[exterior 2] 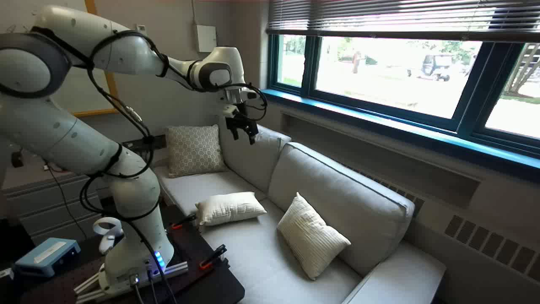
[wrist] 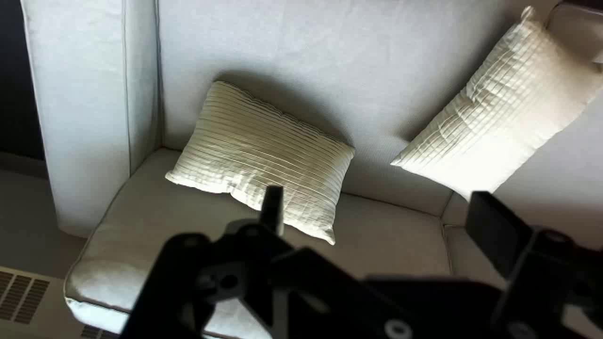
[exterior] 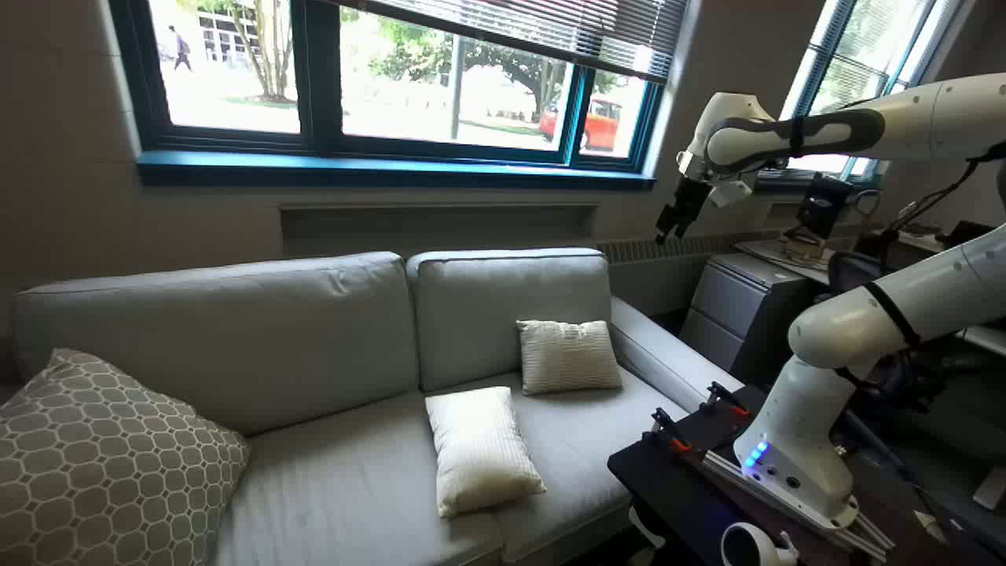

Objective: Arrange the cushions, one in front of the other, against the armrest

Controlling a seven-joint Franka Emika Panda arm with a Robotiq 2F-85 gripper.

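One cream-white cushion (exterior: 570, 358) leans tilted against the sofa back near the armrest (exterior: 668, 350), with a gap between them; it also shows in an exterior view (exterior 2: 312, 236) and the wrist view (wrist: 268, 146). The other cream-white cushion (exterior: 479, 448) lies on the seat nearer the sofa's middle and front, also in an exterior view (exterior 2: 230, 208) and at the right of the wrist view (wrist: 509, 108). The armrest also shows in an exterior view (exterior 2: 400, 278) and the wrist view (wrist: 89, 117). My gripper (exterior: 670, 228) is open and empty, high above the sofa (exterior 2: 244, 134), its fingers apart in the wrist view (wrist: 377, 200).
A larger grey lattice-patterned cushion (exterior: 118, 464) rests at the sofa's far end, also in an exterior view (exterior 2: 194, 150). Sofa back cushions (exterior: 511, 306) stand along the window wall. The robot's dark table (exterior: 652, 464), with clamps (exterior: 668, 428) on its edge, stands close to the seat's front.
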